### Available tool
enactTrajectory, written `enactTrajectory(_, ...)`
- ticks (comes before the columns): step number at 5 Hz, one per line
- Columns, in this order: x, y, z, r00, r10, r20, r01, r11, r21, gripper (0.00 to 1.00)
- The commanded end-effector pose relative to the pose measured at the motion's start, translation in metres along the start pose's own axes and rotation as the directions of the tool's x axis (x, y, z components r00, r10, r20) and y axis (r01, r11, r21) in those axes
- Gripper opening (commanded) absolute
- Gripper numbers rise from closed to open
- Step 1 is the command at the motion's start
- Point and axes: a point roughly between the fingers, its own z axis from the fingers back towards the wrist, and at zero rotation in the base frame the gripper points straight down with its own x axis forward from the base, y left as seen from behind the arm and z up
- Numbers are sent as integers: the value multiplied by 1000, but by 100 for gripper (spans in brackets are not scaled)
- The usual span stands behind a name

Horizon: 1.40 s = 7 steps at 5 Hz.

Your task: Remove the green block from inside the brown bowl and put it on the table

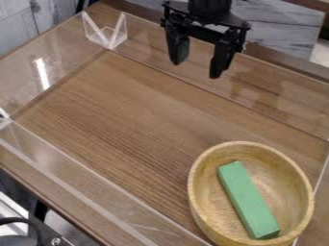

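The green block [247, 200] lies flat inside the brown bowl [206, 171], slanting from the bowl's middle toward its lower right rim. The bowl sits at the near right corner of the table [115, 125]. My gripper [197, 58] hangs over the far middle of the table, pointing down, well above and to the upper left of the bowl. Its two black fingers [218, 60] stand apart with nothing between them.
Clear acrylic walls [52, 67] run along the table's edges, with a folded clear corner piece [106, 31] at the far left. A grey marbled wall [276, 29] stands behind the arm.
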Motion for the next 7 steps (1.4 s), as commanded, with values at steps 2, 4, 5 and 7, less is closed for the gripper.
enactTrajectory(2, -54, -79, -21, 935, 354, -34, -355, 933, -52, 100)
enactTrajectory(4, -95, -149, -52, 846, 532, -8, -530, 841, -104, 100)
enactTrajectory(5, -81, -137, -51, 823, 568, -4, -564, 817, -119, 100)
enactTrajectory(7, -72, -127, -59, 803, 596, -13, -593, 795, -129, 100)
